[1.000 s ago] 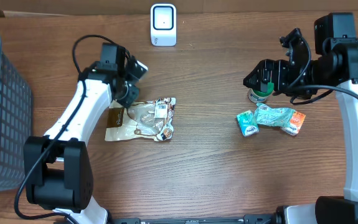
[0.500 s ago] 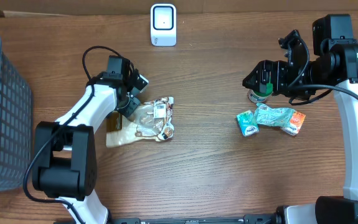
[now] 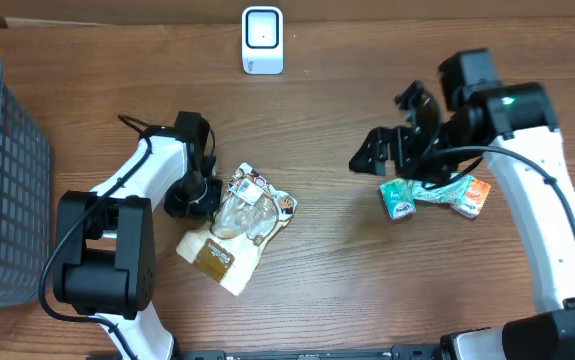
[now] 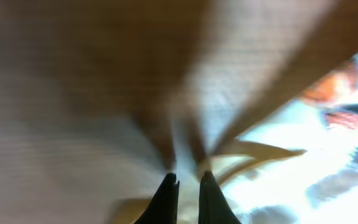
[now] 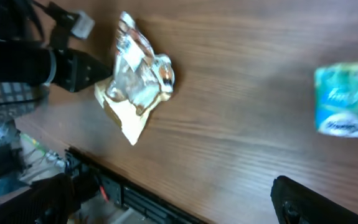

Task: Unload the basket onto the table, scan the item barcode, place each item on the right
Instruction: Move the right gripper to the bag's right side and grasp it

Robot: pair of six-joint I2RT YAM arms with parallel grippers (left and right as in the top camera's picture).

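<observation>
The snack bag [image 3: 237,215] lies tilted, left of the desk [image 3: 347,290] centre. The left gripper [image 3: 195,195] is clenched at the bag's left edge; whether it pinches the film cannot be told. The right gripper [image 3: 377,150] is released, near the green packets [image 3: 437,188].

A grey basket [image 3: 7,200] stands at the table's [image 3: 347,280] left edge.

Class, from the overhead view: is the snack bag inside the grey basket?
No, the snack bag lies on the table, apart from the basket.
</observation>
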